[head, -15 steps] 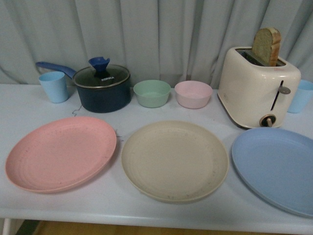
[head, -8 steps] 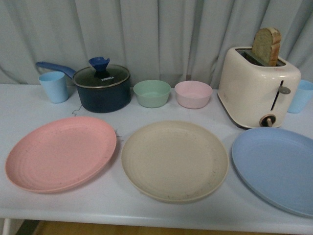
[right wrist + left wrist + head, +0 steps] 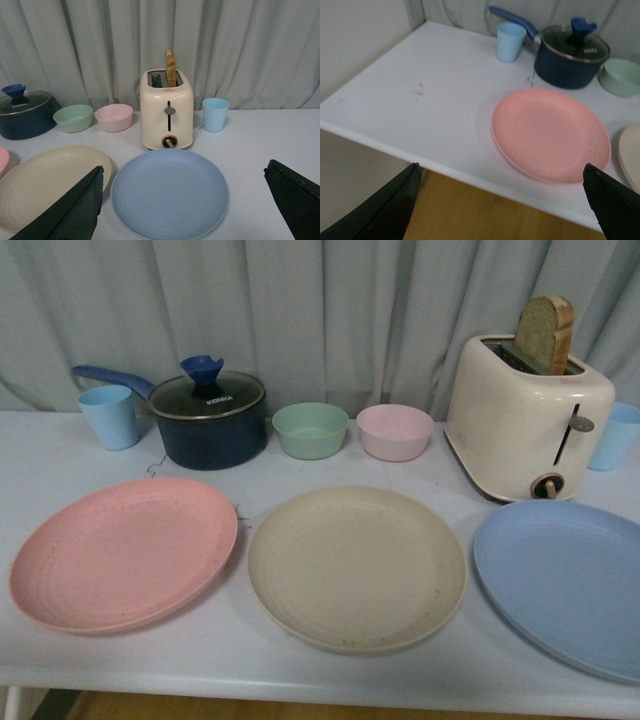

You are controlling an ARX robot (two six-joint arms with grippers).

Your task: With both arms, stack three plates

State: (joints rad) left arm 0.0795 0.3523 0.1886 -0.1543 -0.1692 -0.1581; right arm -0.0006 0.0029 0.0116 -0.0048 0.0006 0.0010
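Observation:
Three plates lie in a row along the table's near side: pink plate [image 3: 125, 552] on the left, beige plate [image 3: 357, 567] in the middle, blue plate [image 3: 565, 580] on the right. None overlaps another. Neither arm shows in the front view. My left gripper [image 3: 501, 167] is open, held off the table's near edge, with the pink plate [image 3: 550, 134] beyond its fingertips. My right gripper [image 3: 184, 172] is open with the blue plate [image 3: 169, 193] lying between its spread fingers; the beige plate [image 3: 47, 182] is partly hidden behind one finger [image 3: 75, 207].
Behind the plates stand a light blue cup [image 3: 110, 416], a dark lidded pot [image 3: 209, 419] with a blue handle, a green bowl [image 3: 311, 430], a pink bowl [image 3: 395, 432], a cream toaster [image 3: 527, 415] holding bread, and another blue cup [image 3: 617, 436]. A curtain hangs behind.

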